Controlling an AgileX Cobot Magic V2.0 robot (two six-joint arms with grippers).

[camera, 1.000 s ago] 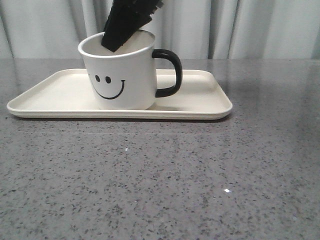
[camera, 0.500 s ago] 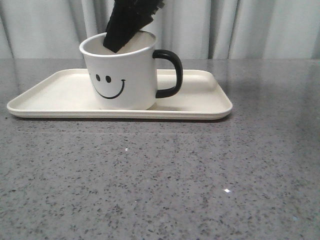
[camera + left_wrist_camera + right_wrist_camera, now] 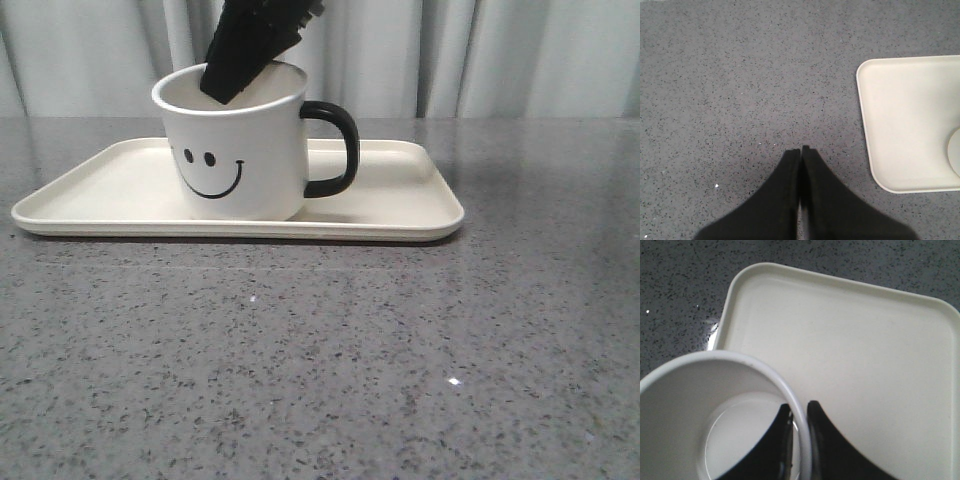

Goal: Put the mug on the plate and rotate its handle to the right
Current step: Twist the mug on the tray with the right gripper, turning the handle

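I see the right end effector (image 3: pixel 799 412) clamped on the white smiley-face enamel mug (image 3: pixel 238 150)'s rim, mug nudged slightly left since before; left end effector (image 3: pixel 800 150) closed, empty.

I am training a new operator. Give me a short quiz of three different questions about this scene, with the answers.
1. True or false: the mug stands on the plate.
2. The handle points toward which side in the front view: A left, B right, C camera?
3. Fill in: the right gripper pinches the mug's ____, while the left gripper is shut over the table.

Key: 1 true; 2 B; 3 rim.
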